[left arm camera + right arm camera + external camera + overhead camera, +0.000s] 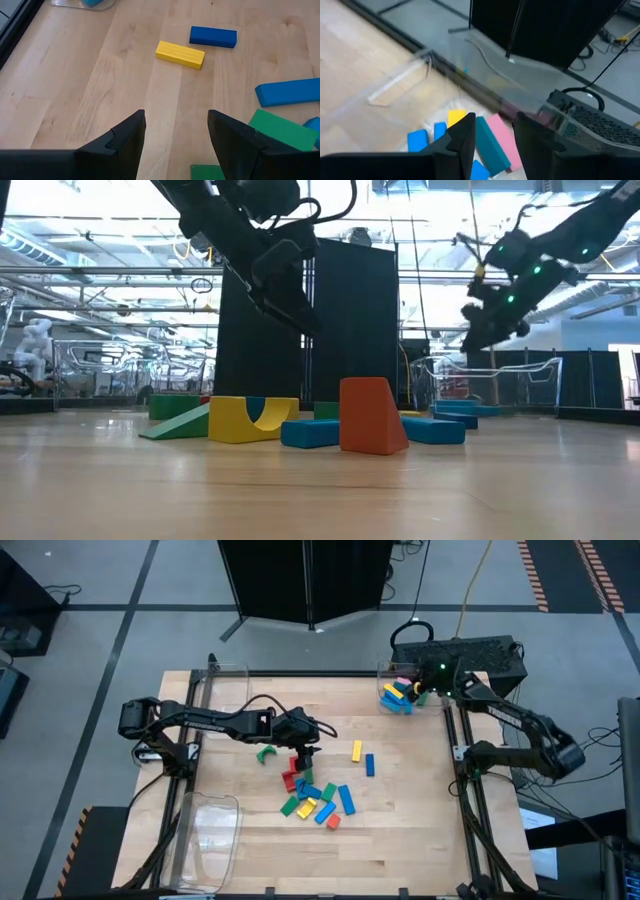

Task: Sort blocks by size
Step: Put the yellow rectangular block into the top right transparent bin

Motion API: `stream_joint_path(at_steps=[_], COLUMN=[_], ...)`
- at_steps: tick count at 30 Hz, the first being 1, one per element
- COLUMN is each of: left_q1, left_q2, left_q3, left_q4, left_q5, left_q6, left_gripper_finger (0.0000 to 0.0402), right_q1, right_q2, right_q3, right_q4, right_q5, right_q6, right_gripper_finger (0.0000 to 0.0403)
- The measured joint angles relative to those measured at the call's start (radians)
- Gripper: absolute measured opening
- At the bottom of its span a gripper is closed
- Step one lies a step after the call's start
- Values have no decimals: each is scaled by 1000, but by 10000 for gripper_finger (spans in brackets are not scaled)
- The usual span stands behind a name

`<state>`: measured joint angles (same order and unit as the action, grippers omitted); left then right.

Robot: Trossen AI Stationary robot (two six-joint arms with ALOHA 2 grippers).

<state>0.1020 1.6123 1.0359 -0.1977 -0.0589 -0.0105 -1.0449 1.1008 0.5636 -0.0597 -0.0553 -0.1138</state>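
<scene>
Several blocks in blue, green, yellow and red lie on the table's middle. A yellow block and a blue block lie apart, toward the right. My left gripper hangs open and empty above the pile's far edge; its wrist view shows bare wood between the fingers. My right gripper hovers over the far right clear bin, which holds several blocks. Its fingers stand apart and hold nothing that I can see.
An empty clear bin stands at the far left and another at the near left. In the low view a yellow arch block and an orange block stand nearest. Bare wood lies toward the table's near edge.
</scene>
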Motion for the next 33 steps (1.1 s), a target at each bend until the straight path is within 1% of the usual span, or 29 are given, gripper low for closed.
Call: stream_joint_path(at_steps=[7, 11, 16, 22, 31, 33], left_q1=[-12, -23, -35, -45, -45, -45], left_q2=[8, 7, 14, 85, 216, 240], left_q3=[0, 0, 0, 0, -1, -1], left_q4=[8, 21, 76, 178, 308, 362], left_q5=[1, 2, 1, 2, 2, 2], left_q6=[44, 49, 82, 147, 149, 133], left_gripper_finger=[217, 217, 217, 217, 217, 217], right_q1=[52, 114, 218, 366, 585, 629], right_q2=[-161, -243, -315, -341, -315, -314], right_q3=[0, 0, 0, 0, 0, 0], right_q4=[-122, -167, -207, -232, -257, -264], right_q5=[-3, -3, -4, -4, -3, 8], right_q6=[40, 84, 140, 211, 263, 287], right_gripper_finger=[127, 127, 127, 127, 127, 127])
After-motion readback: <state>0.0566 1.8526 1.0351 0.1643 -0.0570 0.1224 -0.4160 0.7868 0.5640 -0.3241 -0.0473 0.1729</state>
